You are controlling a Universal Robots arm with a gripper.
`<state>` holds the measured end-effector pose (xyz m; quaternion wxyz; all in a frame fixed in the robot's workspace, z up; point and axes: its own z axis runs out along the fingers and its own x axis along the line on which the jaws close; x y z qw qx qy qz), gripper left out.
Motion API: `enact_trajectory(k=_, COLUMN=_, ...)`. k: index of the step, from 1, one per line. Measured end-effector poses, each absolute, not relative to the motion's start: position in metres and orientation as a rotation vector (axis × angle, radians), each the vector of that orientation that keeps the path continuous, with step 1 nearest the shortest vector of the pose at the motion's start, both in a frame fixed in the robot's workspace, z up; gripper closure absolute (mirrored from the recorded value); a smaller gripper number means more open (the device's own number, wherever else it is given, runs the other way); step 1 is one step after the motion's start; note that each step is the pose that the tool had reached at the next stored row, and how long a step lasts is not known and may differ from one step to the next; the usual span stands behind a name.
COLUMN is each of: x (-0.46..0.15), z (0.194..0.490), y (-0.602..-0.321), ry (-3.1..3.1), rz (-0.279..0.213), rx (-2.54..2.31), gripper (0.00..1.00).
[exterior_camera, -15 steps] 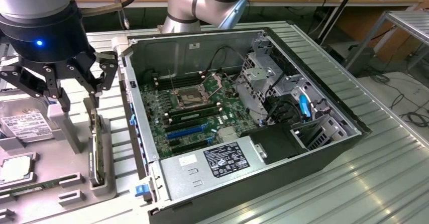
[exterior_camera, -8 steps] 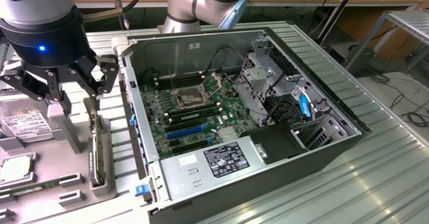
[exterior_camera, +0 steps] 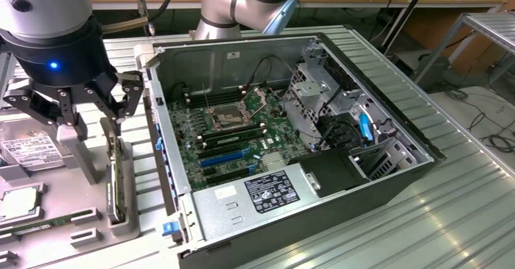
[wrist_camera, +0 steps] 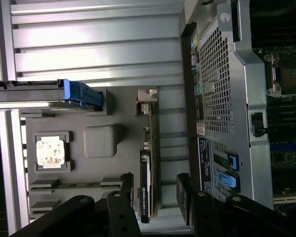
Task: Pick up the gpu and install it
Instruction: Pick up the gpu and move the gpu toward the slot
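Observation:
The gpu [exterior_camera: 116, 175] stands on its long edge in a slot of the grey parts tray [exterior_camera: 81, 160], at the exterior view's left, beside the open computer case [exterior_camera: 386, 178]. It is a thin dark card with a silver bracket at its far end. My gripper [exterior_camera: 93, 121] hangs open above the card's middle, one finger on each side and neither touching it. In the wrist view the gpu [wrist_camera: 147, 173] runs edge-on between my two dark fingers [wrist_camera: 122, 205], and the gripper [wrist_camera: 155, 202] holds nothing. The motherboard [exterior_camera: 233, 130] lies exposed in the case, with blue card slots [exterior_camera: 221, 157].
The tray also holds a silver hard drive [exterior_camera: 28, 151] with a white label, a processor chip [exterior_camera: 18, 199] and a green memory stick [exterior_camera: 40, 227]. The case wall [wrist_camera: 222, 94] stands close beside the gpu. A power supply [exterior_camera: 266, 193] and a drive cage [exterior_camera: 322, 94] fill the case's other side.

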<state>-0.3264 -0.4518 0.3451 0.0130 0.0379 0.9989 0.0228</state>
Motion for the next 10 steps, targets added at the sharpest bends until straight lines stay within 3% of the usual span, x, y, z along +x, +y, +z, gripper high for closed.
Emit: enact_trajectory(k=10, x=-0.3264, z=0.3389, y=-0.4518, ry=3.113, rz=0.071, rx=0.118, gripper=0.52)
